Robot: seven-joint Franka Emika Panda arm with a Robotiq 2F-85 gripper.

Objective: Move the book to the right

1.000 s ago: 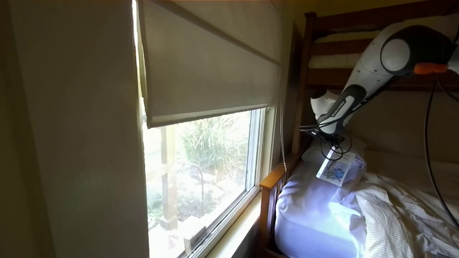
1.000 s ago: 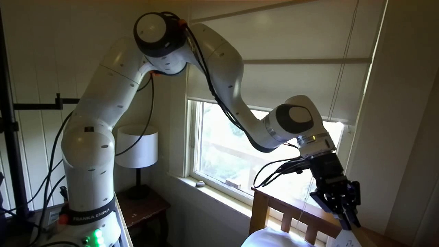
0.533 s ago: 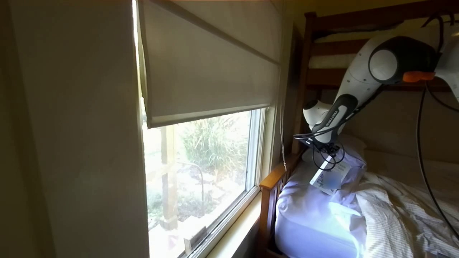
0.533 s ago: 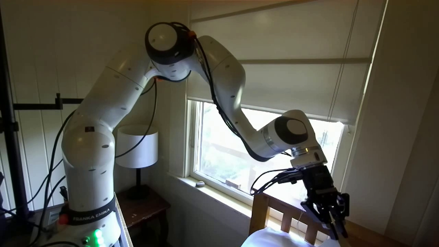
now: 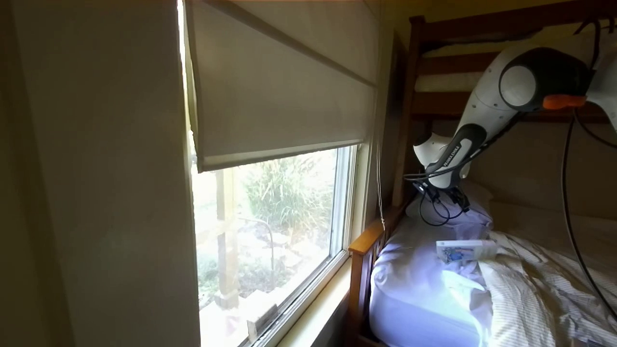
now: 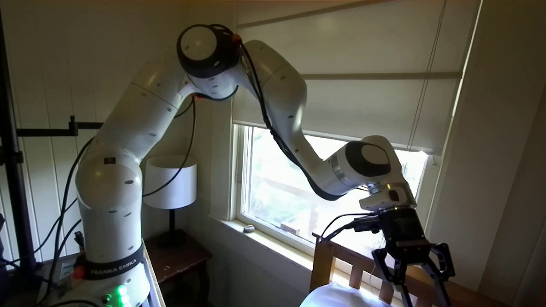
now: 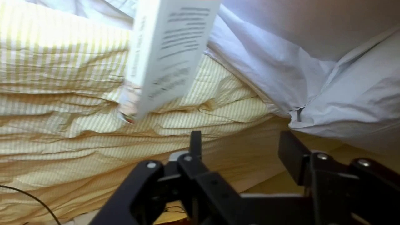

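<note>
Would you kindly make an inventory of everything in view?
Bed: one, brown, in both exterior views.
Sheet: one, whitish, on the bed.
Blanket: one, striped yellow and white, on the bed.
Pillow: one seen, pale, on the bed.
Book: one, white with blue picture, at the blanket's edge.
Window: one, white frame, beside the bed.
Blind: one, cream, over the window.
Table: one, brown, in the corner.
Lamp: one, white shade, on the table.
Small object: one, grey, on the windowsill.
Pole: one, black, left in an exterior view.
Arm: one, white and black, over the bed.
Cables: several, black, by the arm.
Fingers: two, black, apart, over the bed.
</note>
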